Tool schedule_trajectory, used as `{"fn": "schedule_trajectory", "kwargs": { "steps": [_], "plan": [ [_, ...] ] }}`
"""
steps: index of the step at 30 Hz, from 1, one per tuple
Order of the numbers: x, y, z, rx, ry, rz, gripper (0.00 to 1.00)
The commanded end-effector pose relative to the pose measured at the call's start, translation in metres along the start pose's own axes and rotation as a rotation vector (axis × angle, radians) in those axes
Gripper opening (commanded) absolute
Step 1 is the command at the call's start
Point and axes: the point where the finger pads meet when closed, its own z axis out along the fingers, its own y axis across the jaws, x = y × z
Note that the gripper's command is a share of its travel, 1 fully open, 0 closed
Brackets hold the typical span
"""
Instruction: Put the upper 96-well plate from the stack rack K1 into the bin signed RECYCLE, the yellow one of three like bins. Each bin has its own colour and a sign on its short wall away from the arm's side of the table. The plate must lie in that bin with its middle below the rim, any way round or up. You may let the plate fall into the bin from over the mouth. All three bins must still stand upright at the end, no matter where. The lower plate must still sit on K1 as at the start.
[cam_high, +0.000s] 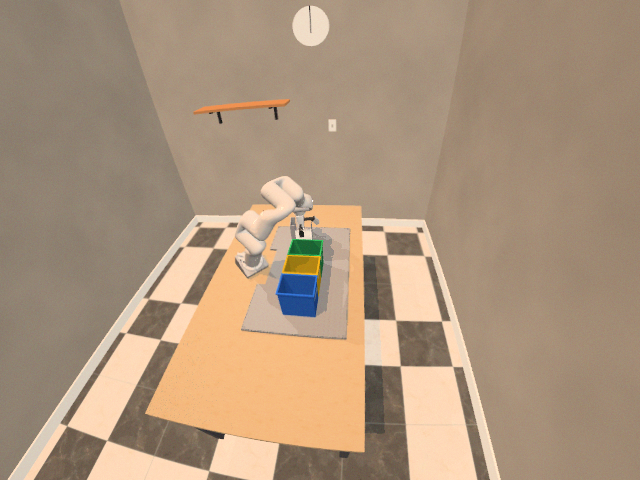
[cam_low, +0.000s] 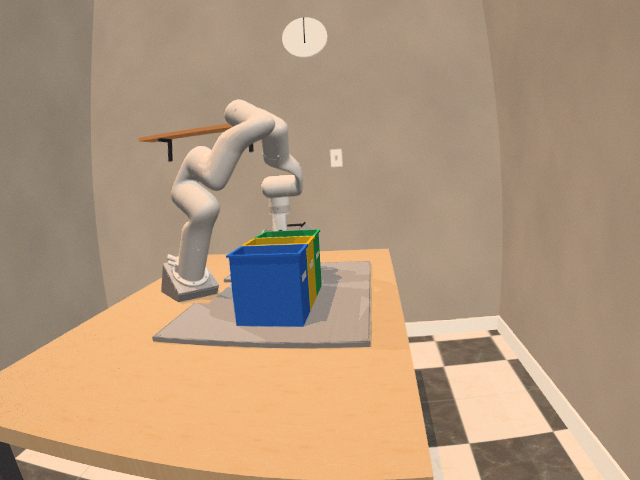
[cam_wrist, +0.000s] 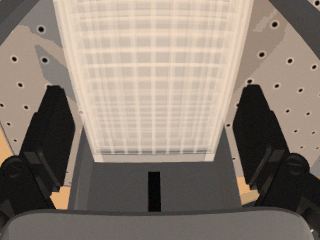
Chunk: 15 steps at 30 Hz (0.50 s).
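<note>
In the wrist view a pale, gridded 96-well plate (cam_wrist: 155, 67) fills the middle, seen from straight above on its grey rack (cam_wrist: 155, 183). My gripper (cam_wrist: 153, 105) is open, with one dark finger on each side of the plate, apart from it. In the top and exterior views the gripper (cam_high: 302, 227) hangs low behind the green bin (cam_high: 305, 249), and in the exterior view the bins hide the rack and plates. The yellow bin (cam_high: 301, 265) stands between the green bin and the blue bin (cam_high: 297, 294). In the exterior view the gripper (cam_low: 279, 223) is just behind the bin row.
The three bins stand upright in a tight row on a grey perforated mat (cam_high: 299, 289). The arm's base (cam_high: 251, 264) is at the mat's left. White signs show on the bins' short walls (cam_low: 303, 276).
</note>
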Motion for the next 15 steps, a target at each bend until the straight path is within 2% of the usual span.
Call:
{"fn": "schedule_trajectory", "kwargs": {
  "steps": [1,15],
  "plan": [
    [0.0009,-0.0010,0.0011,0.003,0.002,0.001,1.00],
    [0.0010,-0.0010,0.0091,0.003,0.002,0.001,1.00]
  ]
}}
